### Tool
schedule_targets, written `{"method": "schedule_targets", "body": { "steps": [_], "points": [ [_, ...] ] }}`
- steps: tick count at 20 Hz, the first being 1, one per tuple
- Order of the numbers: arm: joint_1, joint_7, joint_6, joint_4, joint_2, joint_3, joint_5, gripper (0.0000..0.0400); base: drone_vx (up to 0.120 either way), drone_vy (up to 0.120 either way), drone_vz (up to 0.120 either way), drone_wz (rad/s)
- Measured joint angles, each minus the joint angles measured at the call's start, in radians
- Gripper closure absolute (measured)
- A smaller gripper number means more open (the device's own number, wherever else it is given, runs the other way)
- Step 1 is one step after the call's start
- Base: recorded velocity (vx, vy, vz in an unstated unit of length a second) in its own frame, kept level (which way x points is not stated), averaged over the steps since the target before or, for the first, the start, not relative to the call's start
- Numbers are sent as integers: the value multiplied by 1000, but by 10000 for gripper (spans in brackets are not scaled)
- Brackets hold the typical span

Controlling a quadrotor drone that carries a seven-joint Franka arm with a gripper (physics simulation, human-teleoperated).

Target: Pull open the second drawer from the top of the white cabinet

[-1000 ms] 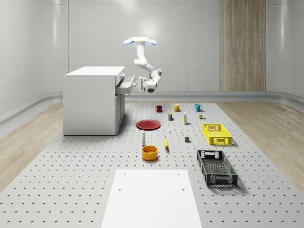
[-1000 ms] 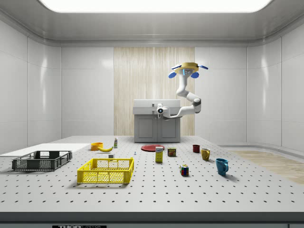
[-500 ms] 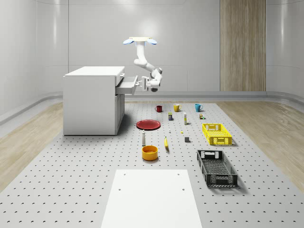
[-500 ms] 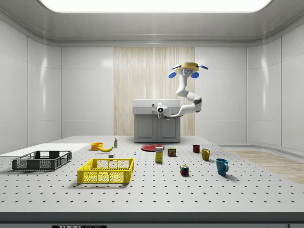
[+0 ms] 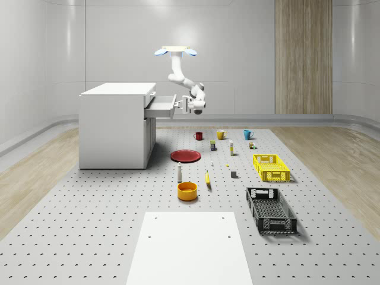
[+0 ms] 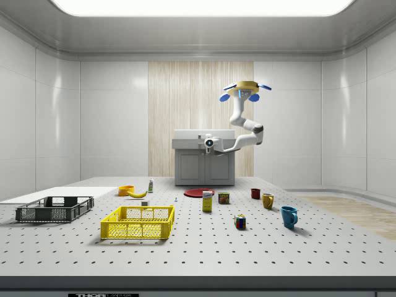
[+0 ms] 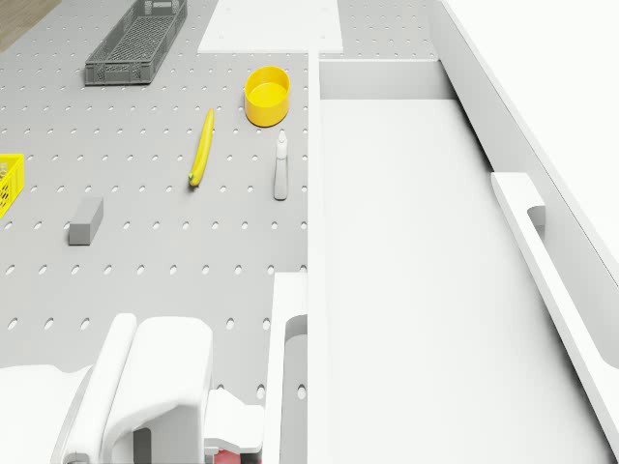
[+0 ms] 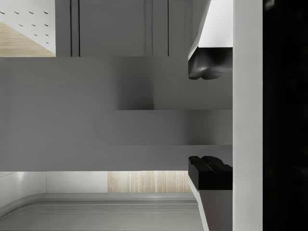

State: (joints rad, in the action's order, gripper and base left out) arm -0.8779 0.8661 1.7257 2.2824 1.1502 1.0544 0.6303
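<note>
The white cabinet stands at the whole-scene view's left. Its second drawer is slid out, and the drone view looks down into the drawer's bare interior, with the top drawer's handle beside it. I hover in the air just off the cabinet's front, drone body above the drawer's outer end. My gripper is at the drawer's front. In the wrist view the drawer handle lies between the two dark fingertips, with a gap showing on each side. The gripper looks open.
On the pegboard floor in front of the cabinet lie a red plate, a white bottle, a banana and a yellow bowl. Mugs, small boxes, a yellow crate and a black crate sit farther right.
The gripper has moved away from the cabinet, toward the whole-scene view's right, and the drawer has slid further out with it. The drone has stayed where it was.
</note>
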Motion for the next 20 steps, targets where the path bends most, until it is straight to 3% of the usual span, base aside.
{"method": "schedule_targets", "body": {
  "steps": [5,12,14,16,20],
  "points": [
    [-11,9,-10,-17,15,14,-19,114,0,40,0,0],
    [-21,20,-8,-24,33,20,-35,104,0,0,0,0],
    [-38,122,6,-33,74,5,-67,111,0,0,0,0],
    [-53,127,20,-25,97,14,-99,64,0,0,0,0],
    [-67,117,34,-20,118,15,-113,87,0,0,0,0]
  ]
}}
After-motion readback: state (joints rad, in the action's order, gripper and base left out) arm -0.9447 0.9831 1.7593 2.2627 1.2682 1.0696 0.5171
